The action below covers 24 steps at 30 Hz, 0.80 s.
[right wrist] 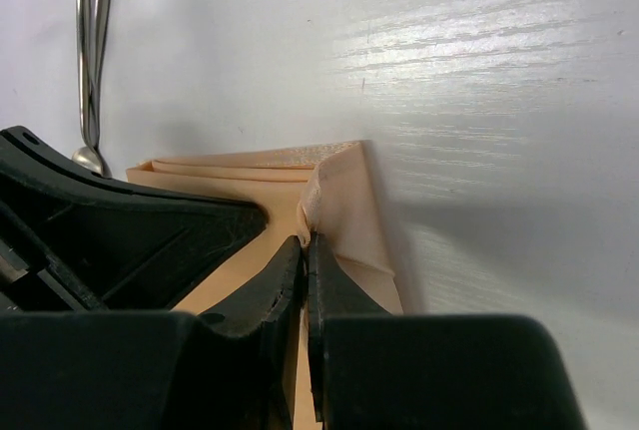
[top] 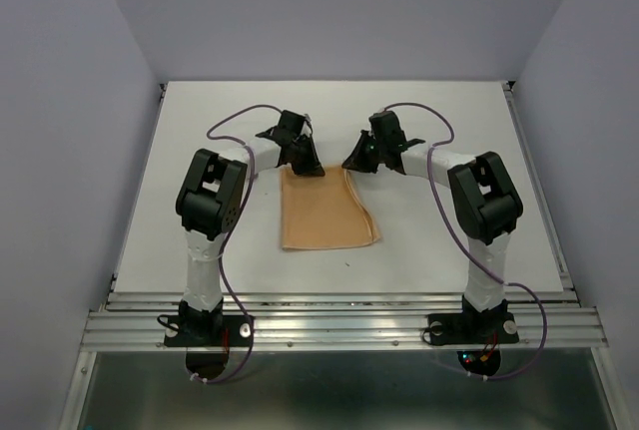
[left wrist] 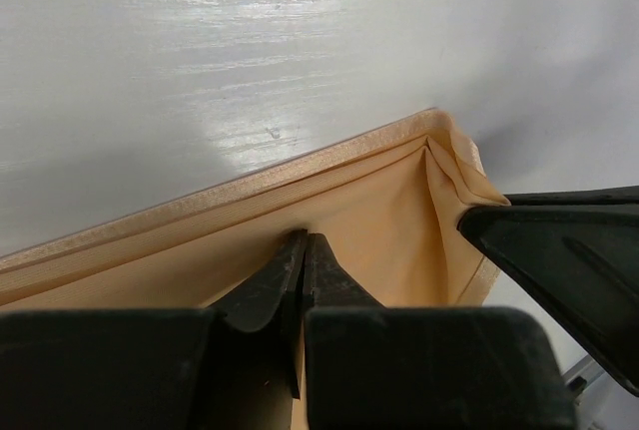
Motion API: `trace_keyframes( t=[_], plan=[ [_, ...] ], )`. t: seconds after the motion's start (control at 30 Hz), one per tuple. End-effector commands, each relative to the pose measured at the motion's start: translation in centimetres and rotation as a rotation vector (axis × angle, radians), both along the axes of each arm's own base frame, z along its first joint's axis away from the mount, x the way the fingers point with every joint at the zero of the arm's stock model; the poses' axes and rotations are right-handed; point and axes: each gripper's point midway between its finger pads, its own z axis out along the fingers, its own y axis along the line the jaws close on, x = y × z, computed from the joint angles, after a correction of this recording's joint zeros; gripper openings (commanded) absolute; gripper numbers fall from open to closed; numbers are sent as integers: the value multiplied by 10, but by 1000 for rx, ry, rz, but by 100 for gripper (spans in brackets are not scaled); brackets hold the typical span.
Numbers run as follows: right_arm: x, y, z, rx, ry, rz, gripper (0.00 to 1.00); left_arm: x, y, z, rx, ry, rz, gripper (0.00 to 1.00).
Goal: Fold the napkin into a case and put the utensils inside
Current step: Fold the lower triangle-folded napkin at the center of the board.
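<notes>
The peach-orange napkin (top: 327, 213) lies folded to a rectangle on the white table between the two arms. My left gripper (top: 306, 163) sits near the middle of its far edge. In the left wrist view the gripper (left wrist: 303, 242) is shut, its tips pinching cloth just inside the napkin's (left wrist: 379, 201) doubled far edge. My right gripper (top: 356, 163) is at the far right corner. In the right wrist view it (right wrist: 309, 240) is shut on a bunched fold of the napkin (right wrist: 349, 201). The utensils (right wrist: 92, 51), thin silver handles, lie beyond the napkin's far edge.
The white table (top: 449, 240) runs on to the right and toward the back wall. An aluminium rail (top: 339, 325) borders the near edge by the arm bases. Purple cables (top: 235, 121) loop from each arm. The two grippers stand close together.
</notes>
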Motion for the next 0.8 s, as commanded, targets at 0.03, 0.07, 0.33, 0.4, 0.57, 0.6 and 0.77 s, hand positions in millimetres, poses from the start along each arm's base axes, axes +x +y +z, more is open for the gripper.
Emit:
trace_keyframes(
  t=[0.03, 0.07, 0.33, 0.4, 0.57, 0.6, 0.77],
  plan=[
    [11, 12, 11, 10, -43, -10, 1, -21, 18, -26, 87, 58, 5, 9],
    [11, 12, 12, 11, -44, -12, 1, -22, 19, -29, 92, 65, 6, 9],
    [14, 20, 12, 3, -42, -29, 1, -25, 21, -38, 102, 75, 6, 9],
    [12, 23, 11, 1, -36, -33, 1, -25, 21, -38, 101, 75, 4, 9],
    [15, 27, 6, -2, -23, -52, 1, -24, 20, -38, 98, 74, -1, 9],
    [17, 27, 7, -2, -24, -59, 1, -24, 20, -38, 99, 73, -2, 9],
    [17, 31, 4, -3, -15, -70, 1, -25, 21, -39, 102, 74, -6, 9]
  ],
)
